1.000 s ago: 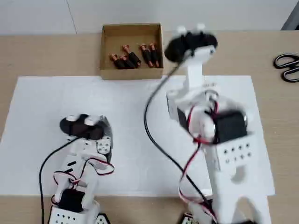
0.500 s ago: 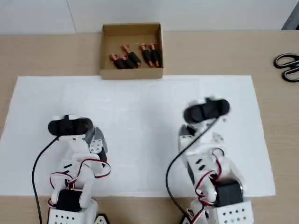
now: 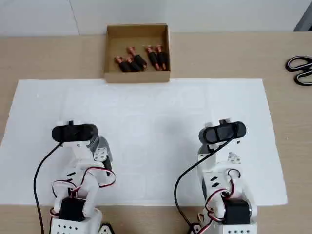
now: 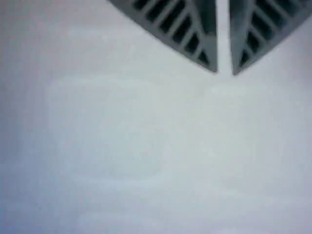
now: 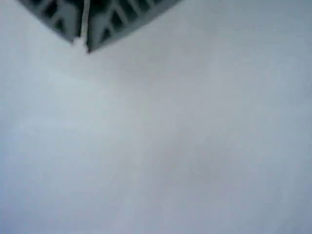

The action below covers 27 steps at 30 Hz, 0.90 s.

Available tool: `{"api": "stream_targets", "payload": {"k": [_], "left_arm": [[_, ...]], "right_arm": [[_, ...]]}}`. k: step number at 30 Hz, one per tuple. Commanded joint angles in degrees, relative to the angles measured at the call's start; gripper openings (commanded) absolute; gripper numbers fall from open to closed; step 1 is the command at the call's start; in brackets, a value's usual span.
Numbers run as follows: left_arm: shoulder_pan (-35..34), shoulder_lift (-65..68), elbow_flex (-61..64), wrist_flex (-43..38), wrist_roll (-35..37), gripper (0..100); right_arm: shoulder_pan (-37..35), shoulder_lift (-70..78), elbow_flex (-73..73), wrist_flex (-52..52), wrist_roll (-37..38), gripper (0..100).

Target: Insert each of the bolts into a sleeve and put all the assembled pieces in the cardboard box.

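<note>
The cardboard box (image 3: pixel 111 52) stands at the far middle of the table, just past the white sheet. Inside it lie several assembled pieces (image 3: pixel 141 59), copper bolts in black sleeves. Both arms are folded back at the near edge, far from the box. My left gripper (image 4: pixel 224 72) hangs close over the white sheet, its grey ribbed fingers nearly touching, nothing between them. My right gripper (image 5: pixel 82 45) is likewise shut and empty just above the paper. In the high view the left arm (image 3: pixel 75 134) sits near left and the right arm (image 3: pixel 222 134) near right.
A white paper sheet (image 3: pixel 146 117) covers most of the wooden table. Black-handled scissors (image 3: pixel 301 69) lie at the far right edge. Cables trail from both arms at the near edge.
The right arm has drawn back from beside the box to a folded pose at the near right. The left arm has hardly moved from its folded pose at the near left.
</note>
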<state>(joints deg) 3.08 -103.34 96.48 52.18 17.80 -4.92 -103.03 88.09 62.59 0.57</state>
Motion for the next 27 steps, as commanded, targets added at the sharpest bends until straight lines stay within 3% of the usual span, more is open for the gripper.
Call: {"api": "stream_targets", "payload": {"k": [1,27], "left_arm": [[-0.3,-0.6,-0.2,0.4,0.3,1],[-0.3,-0.7,-0.2,0.4,0.3,1]], "right_arm": [[0.5,-0.9,1.9,0.1,-2.5,0.4],[0.4,-1.0,5.6,0.0,-2.5,0.5]]}}
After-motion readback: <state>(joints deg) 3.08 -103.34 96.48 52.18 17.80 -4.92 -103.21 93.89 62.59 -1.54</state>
